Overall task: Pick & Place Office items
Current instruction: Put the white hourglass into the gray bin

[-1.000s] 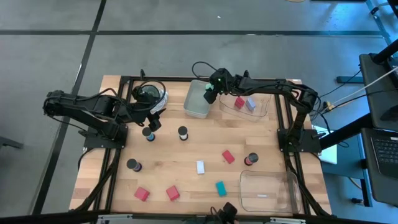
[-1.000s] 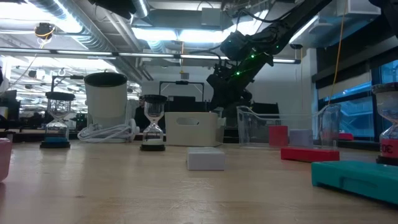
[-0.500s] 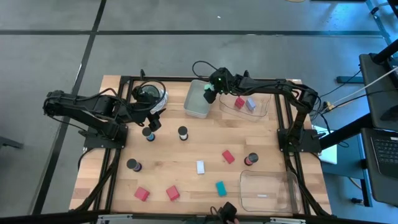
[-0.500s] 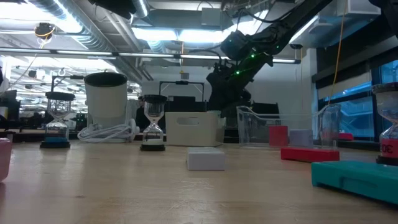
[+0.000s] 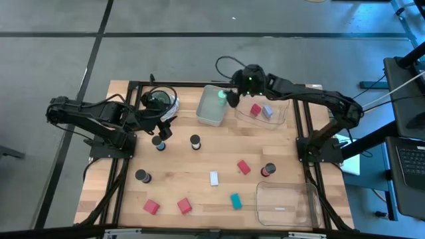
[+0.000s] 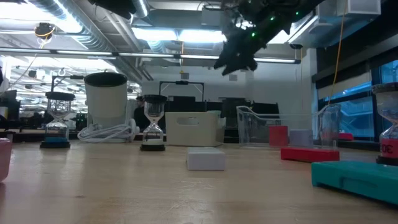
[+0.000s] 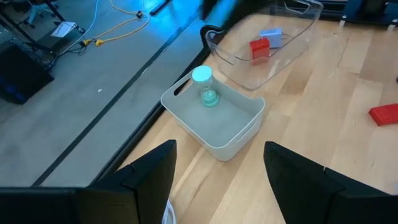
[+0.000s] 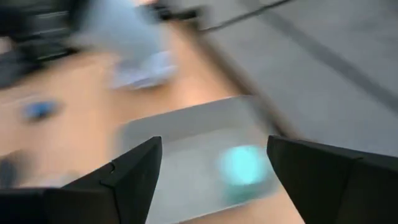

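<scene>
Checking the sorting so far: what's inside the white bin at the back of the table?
The white bin holds one green-capped hourglass, standing upright. The rest of its floor shows bare; only the strip behind the near wall is hidden.

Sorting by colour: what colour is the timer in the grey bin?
Pale teal-green timer, clearest in the left wrist view.

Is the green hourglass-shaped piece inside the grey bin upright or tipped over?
Upright: the green hourglass-shaped piece stands on its base on the grey bin's floor, round top cap facing up.
</scene>
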